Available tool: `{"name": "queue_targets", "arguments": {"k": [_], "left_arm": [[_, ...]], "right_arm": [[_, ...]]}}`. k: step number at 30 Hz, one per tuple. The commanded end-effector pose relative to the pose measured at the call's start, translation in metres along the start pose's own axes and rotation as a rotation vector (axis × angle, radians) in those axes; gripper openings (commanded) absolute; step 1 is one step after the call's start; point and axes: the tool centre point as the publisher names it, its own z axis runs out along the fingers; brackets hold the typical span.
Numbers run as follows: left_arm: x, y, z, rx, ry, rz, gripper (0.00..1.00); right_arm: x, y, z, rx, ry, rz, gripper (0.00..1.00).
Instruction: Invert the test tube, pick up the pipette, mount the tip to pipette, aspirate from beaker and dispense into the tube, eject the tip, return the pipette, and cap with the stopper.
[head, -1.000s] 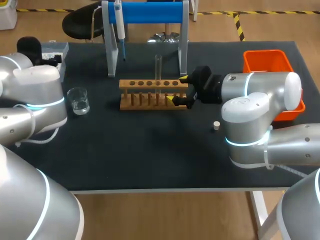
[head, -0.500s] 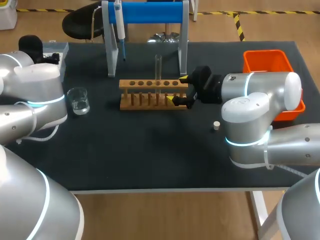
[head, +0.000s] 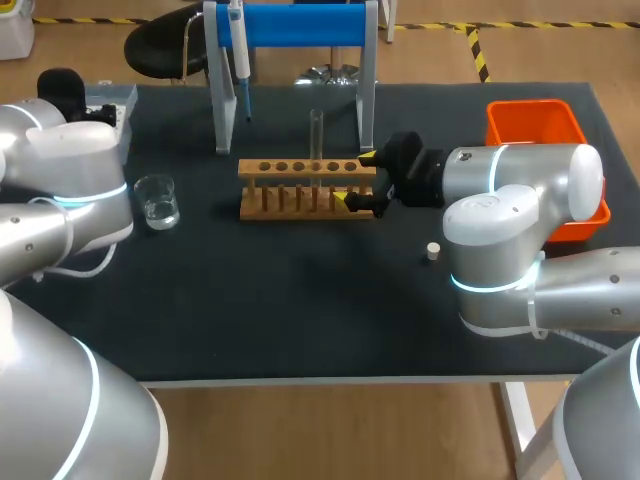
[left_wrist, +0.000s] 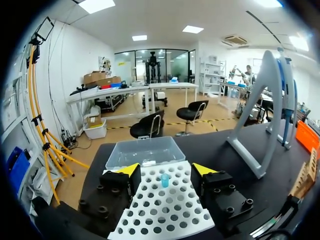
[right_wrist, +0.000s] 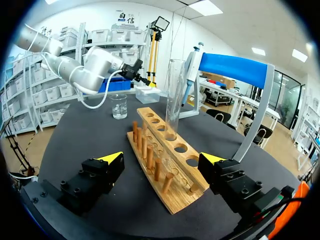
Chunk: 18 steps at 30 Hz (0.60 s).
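A clear test tube stands mouth up in the wooden rack. My right gripper is open, its fingers either side of the rack's right end, with the tube just ahead. The pipette hangs on the blue-topped stand. My left gripper hangs open over the white tip box, one blue tip standing between its fingers, untouched. A beaker of water sits left of the rack. The small stopper lies on the mat right of it.
An orange bin stands at the table's back right, partly behind my right arm. A clear tray lies just beyond the tip box. The stand's grey legs rise behind the rack. My left arm shows beyond the beaker.
My left arm has shifted slightly to the left over the tip box. The right arm, rack and tube have not moved.
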Motion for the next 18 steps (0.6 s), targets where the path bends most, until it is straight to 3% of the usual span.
{"name": "queue_targets", "arguments": {"k": [1,18], "left_arm": [[-0.0015,-0.0009,0.0048,-0.007,0.001,0.001,0.60],[-0.0060,0.0010,0.0104,-0.006,0.004,0.004,0.49]], "right_arm": [[0.0003,-0.0001,0.0005,0.000,-0.001,0.000,1.00],[0.0003,-0.0001,0.0005,0.000,-0.001,0.000,1.00]]}}
